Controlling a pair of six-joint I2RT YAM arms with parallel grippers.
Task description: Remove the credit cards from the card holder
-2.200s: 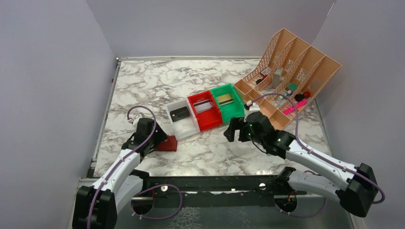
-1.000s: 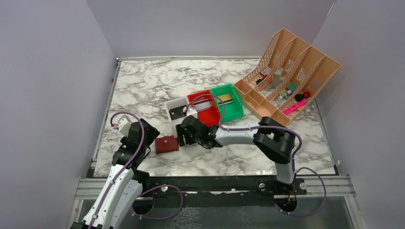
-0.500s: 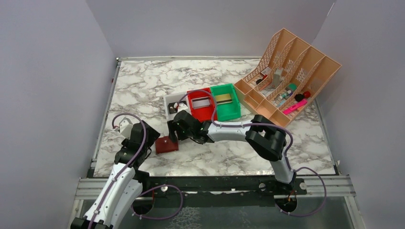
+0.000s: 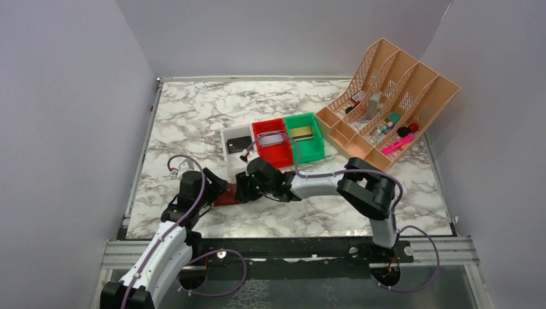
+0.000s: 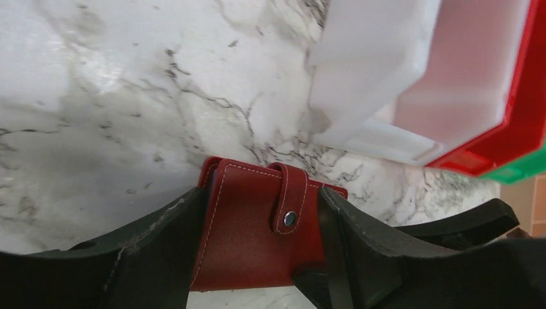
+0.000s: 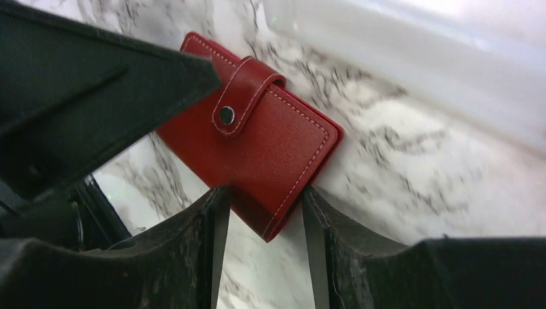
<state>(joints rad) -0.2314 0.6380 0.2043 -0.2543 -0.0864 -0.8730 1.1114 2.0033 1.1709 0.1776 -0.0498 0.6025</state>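
Note:
The card holder (image 4: 226, 197) is a dark-red wallet, folded shut with its snap strap fastened, lying on the marble table in front of the white bin. My left gripper (image 4: 216, 191) is closing on it across its width from the left (image 5: 261, 193); the holder (image 5: 251, 238) fills the gap between the fingers. My right gripper (image 4: 239, 192) reaches in from the right, its fingers (image 6: 264, 193) pressing on one corner of the holder (image 6: 257, 135). A black card (image 4: 239, 144) lies in the white bin, a grey card (image 4: 270, 138) in the red bin, a gold card (image 4: 302, 132) in the green bin.
The white bin (image 4: 233, 166), red bin (image 4: 279, 156) and green bin (image 4: 314, 149) stand side by side just behind the holder. A tan slotted organizer (image 4: 386, 103) holding small items stands at the back right. The white bin's wall (image 5: 360, 77) is close above my left fingers.
My left gripper has moved right onto the card holder. My right gripper has shifted down beside the holder's right side. The holder itself has stayed in about the same place.

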